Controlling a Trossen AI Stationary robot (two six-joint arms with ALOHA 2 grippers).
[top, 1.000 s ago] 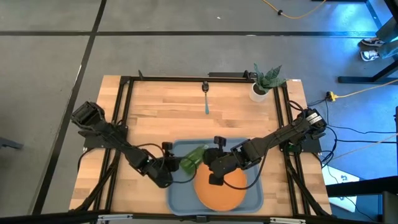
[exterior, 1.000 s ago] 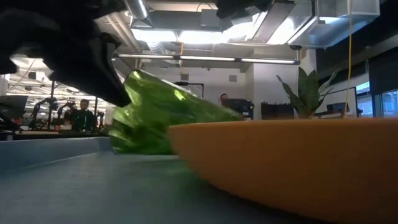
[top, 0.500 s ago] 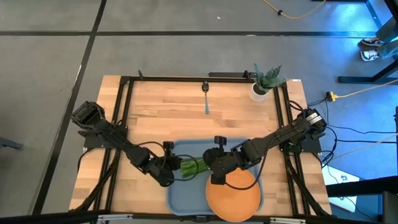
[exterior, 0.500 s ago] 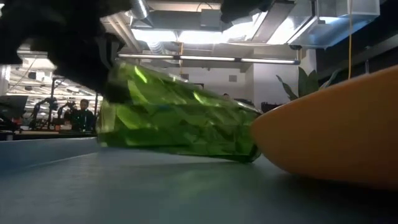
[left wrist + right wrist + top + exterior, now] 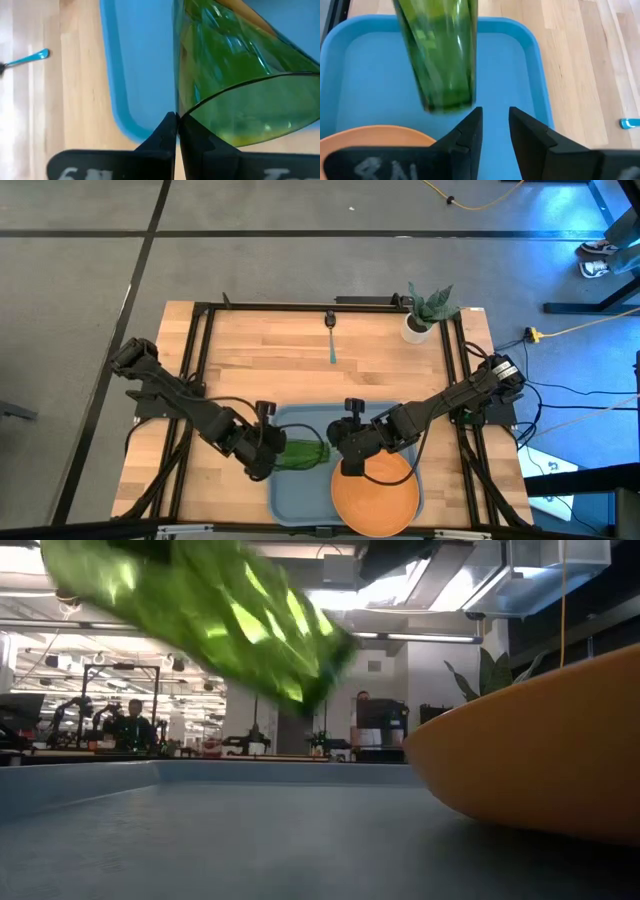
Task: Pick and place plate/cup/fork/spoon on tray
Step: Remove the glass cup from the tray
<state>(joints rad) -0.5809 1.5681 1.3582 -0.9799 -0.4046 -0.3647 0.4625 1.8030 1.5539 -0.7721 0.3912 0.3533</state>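
The grey-blue tray (image 5: pixel 292 485) lies at the table's near middle. The orange plate (image 5: pixel 376 492) sits in its right half; in the low view (image 5: pixel 540 770) its side rises. My left gripper (image 5: pixel 266 456) is shut on the green cup (image 5: pixel 300 453), which lies sideways over the tray's left half. My right gripper (image 5: pixel 346 452) is open and empty, just right of the cup's base and at the plate's far edge. The spoon (image 5: pixel 331 340) lies flat on the far wood. The spoon's dark head is in view. My left gripper pinches the cup's wall at its rim (image 5: pixel 186 116), one finger inside and one outside. The fingers come slanting down from the table's left. The cup (image 5: pixel 210 615) is lifted clear of the tray floor, slanting, its base toward the right.
A plant in a white pot (image 5: pixel 420 320) stands at the far right corner. Black frame rails (image 5: pixel 200 370) run along the table's sides. A teal handle end (image 5: pixel 630 122) lies on the wood beside the tray. Bare wood lies between the tray and the spoon.
The plate has slid toward the tray's near right corner, and its side now stands raised. The cup, which leaned against the plate, came off it and lay on the tray floor. My left gripper has now lifted it clear and turned it to point right.
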